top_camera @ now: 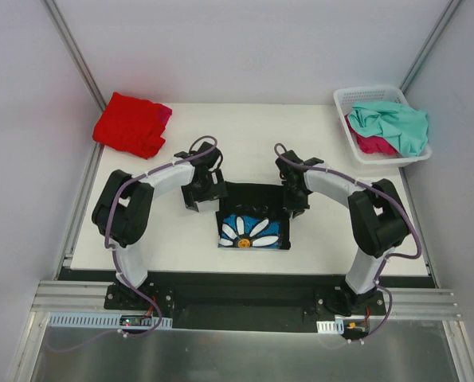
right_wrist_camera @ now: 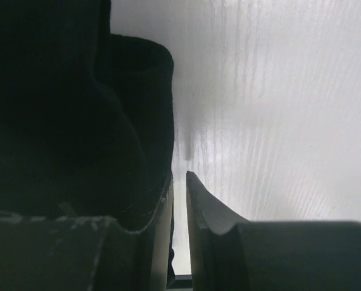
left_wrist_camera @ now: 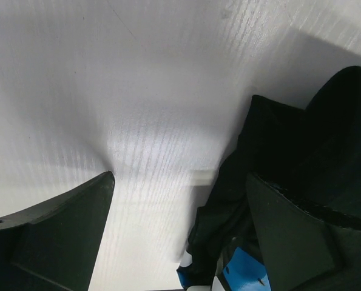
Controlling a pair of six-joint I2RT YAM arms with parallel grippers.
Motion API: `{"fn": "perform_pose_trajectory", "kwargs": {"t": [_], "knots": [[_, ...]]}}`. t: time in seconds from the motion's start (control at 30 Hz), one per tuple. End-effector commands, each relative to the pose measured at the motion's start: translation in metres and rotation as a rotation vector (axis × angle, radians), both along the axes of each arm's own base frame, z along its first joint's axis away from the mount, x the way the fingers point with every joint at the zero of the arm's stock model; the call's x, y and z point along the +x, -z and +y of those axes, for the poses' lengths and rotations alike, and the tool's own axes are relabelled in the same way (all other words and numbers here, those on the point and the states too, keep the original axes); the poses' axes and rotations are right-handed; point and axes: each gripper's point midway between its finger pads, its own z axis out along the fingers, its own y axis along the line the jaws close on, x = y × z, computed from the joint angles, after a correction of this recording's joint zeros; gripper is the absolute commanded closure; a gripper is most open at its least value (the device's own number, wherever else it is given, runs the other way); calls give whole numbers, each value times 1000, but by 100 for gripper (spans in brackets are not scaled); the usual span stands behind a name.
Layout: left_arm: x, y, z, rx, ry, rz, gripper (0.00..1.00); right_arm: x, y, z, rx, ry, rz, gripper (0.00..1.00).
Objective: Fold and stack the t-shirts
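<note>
**Black shirt (top_camera: 252, 197) lies between my two hands, its far edge running side to side from one to the other.**
It sits mid-surface (top_camera: 181, 239), daisy print facing up on the near part. My left hand (top_camera: 203, 203) is at its far-left corner, spread wide and gripping nothing. One finger is over bare surface, the other over the cloth edge, so the shirt lies to that hand's right. My right hand (top_camera: 295, 205) is at the far-right corner with the cloth on its left. Its fingers are drawn nearly together, leaving a thin slit, and I cannot tell whether they pinch the hem. Both hands are equally near.
</note>
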Motion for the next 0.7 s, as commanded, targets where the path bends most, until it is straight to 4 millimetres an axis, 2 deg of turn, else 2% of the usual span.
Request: {"fn": "perform_pose_trajectory", "kwargs": {"t": [0.0,0.03,0.1,0.13,0.17,0.23,0.27,0.33,0.37,0.4,0.43,0.47,0.5,0.53,0.57,0.6,0.67], "knots": [[4,-31,4,-30,-11,-70,10,7,-49,0,20,1,-96,82],[6,-36,6,-33,-10,-79,10,7,-64,0,32,-3,-131,81],[21,-51,17,-12,-25,-141,10,5,-80,-5,28,-5,-155,81],[27,-54,21,-3,-28,-157,10,8,-98,-6,44,-1,-203,80],[38,-66,23,-2,-15,-197,10,5,-105,-9,37,-2,-207,79],[55,-74,39,49,-20,-227,10,4,-121,-14,33,-7,-241,77],[72,-90,41,69,3,-284,10,2,-131,-16,45,-9,-266,75],[94,-97,60,159,-7,-330,10,-5,-141,-24,28,-9,-275,73],[110,-113,64,181,-1,-378,10,-11,-145,-29,22,-5,-274,71],[119,-112,72,206,-8,-380,10,-15,-146,-32,15,-8,-272,70],[130,-117,87,234,-42,-396,10,-20,-149,-35,14,-7,-271,70],[143,-127,95,239,-64,-423,10,-28,-144,-39,4,-11,-255,70],[150,-122,104,258,-83,-416,10,-35,-150,-41,29,-9,-276,70],[157,-124,122,295,-127,-423,10,-39,-151,-43,38,-8,-282,69],[166,-127,129,300,-148,-435,10,-47,-144,-46,39,-13,-268,69],[171,-117,134,311,-153,-415,10,-55,-150,-43,86,-23,-284,69],[182,-105,155,343,-198,-396,10,-67,-146,-45,113,-31,-271,69]]}}
